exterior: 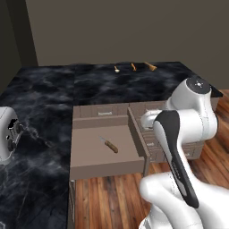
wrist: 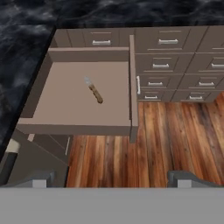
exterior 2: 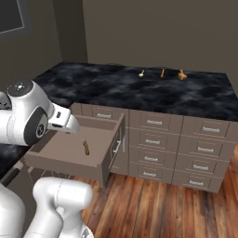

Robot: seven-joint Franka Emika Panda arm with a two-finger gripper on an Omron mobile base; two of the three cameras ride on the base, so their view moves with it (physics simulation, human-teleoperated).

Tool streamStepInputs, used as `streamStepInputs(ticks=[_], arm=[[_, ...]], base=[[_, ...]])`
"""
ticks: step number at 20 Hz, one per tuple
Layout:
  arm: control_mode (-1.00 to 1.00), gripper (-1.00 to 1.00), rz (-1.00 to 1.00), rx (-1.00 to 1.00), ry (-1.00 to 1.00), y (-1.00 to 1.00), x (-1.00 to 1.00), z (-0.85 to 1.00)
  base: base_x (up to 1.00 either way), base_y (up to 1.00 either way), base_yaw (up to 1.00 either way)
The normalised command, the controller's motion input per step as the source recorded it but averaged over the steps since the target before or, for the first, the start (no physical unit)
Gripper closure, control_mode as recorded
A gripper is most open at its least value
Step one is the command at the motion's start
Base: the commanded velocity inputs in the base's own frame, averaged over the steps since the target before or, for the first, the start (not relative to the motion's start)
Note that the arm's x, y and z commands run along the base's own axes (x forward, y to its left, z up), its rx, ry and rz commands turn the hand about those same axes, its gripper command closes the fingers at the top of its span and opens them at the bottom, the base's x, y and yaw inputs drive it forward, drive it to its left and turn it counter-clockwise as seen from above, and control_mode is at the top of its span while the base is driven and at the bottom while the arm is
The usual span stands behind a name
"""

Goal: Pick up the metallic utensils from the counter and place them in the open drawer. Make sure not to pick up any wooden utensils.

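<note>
In the left base view the open drawer (exterior: pixel 89 154) juts out from the taupe cabinets over the wooden floor (exterior: pixel 107 197), and the knife (exterior: pixel 109 144) lies flat on its bottom, grey blade pointing to the far left, brown handle to the near right. The black marble counter (exterior: pixel 53 89) wraps around the far side and the left. Near its far edge three small things lie in a row, well apart from the drawer: a small pale utensil (exterior: pixel 116 69), the slim orange fork (exterior: pixel 133 66) and the wooden spoon (exterior: pixel 150 66) at the right. A white toaster (exterior: pixel 9 133) stands on the counter at the left. The white arm (exterior: pixel 188 120) rises at the right, bent over beside the drawer.

In the right base view the drawer (exterior 2: pixel 51 162) stands out at the left of the cabinet front, with the knife (exterior 2: pixel 85 147) inside near its middle. The same three utensils sit far back on the counter (exterior 2: pixel 116 88), the fork (exterior 2: pixel 162 73) between the other two.

The hand view looks down on the drawer (wrist: pixel 78 127); the knife (wrist: pixel 94 91) rests slanted on its floor, touching no wall. The gripper (wrist: pixel 112 178) hangs above the floorboards just beside the drawer's near edge, its fingertips (wrist: pixel 186 178) spread wide, holding nothing.
</note>
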Motion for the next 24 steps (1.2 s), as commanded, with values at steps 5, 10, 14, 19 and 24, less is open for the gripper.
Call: streamStepInputs(ticks=[5, 10, 14, 19, 24], arm=[[-1.0, -1.0, 0.0, 0.0, 0.0, 0.0, 0.0, 0.0], [1.0, -1.0, 0.0, 0.0, 0.0, 0.0, 0.0, 0.0], [1.0, -1.0, 0.0, 0.0, 0.0, 0.0, 0.0, 0.0], [1.0, -1.0, 0.0, 0.0, 0.0, 0.0, 0.0, 0.0], [1.0, -1.0, 0.0, 0.0, 0.0, 0.0, 0.0, 0.0]], base=[[0.0, 0.0, 0.0], [-0.04, 0.0, 0.0], [-0.57, -0.63, -0.17], [-0.62, -0.99, -0.25], [-0.09, -0.8, -0.05]])
